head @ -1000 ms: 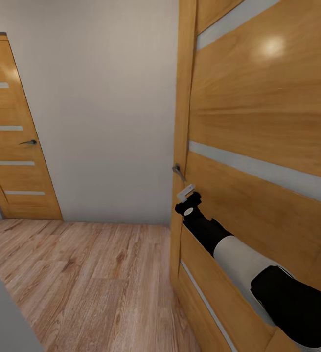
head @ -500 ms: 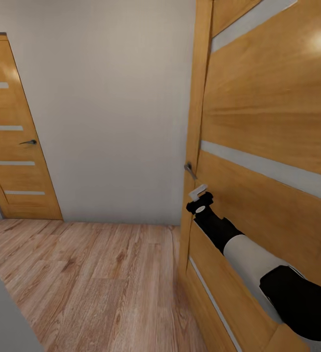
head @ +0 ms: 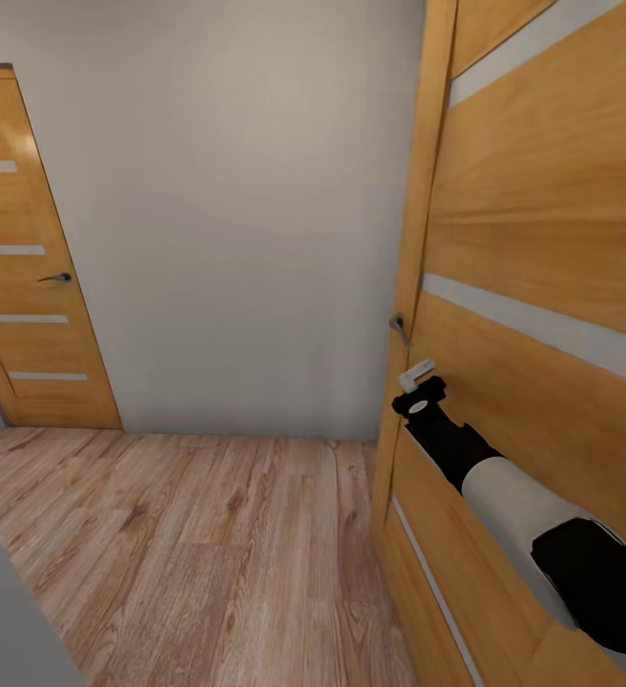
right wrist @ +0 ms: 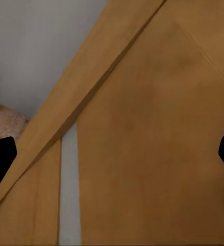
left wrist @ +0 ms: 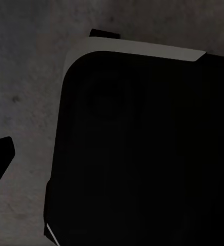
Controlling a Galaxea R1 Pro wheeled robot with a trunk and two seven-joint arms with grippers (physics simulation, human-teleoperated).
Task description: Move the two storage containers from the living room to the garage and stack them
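While my right pincer (head: 416, 375), fingers spread wide, presses the orange wooden door (head: 542, 248) at right of frame below its handle (head: 399, 329), I see no containers; my left pincer's state I cannot tell.

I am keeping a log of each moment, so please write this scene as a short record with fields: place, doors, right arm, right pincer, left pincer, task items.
place: hallway with light wood plank floor and pale grey wall
near door: orange wooden door at the right, with a dark handle
far door: second orange door at the left, shut
right arm: stretched along the near door
right pincer: just below the handle, against the door; tips wide apart in the right wrist view
left pincer: state cannot be told
task items: no storage containers to report here
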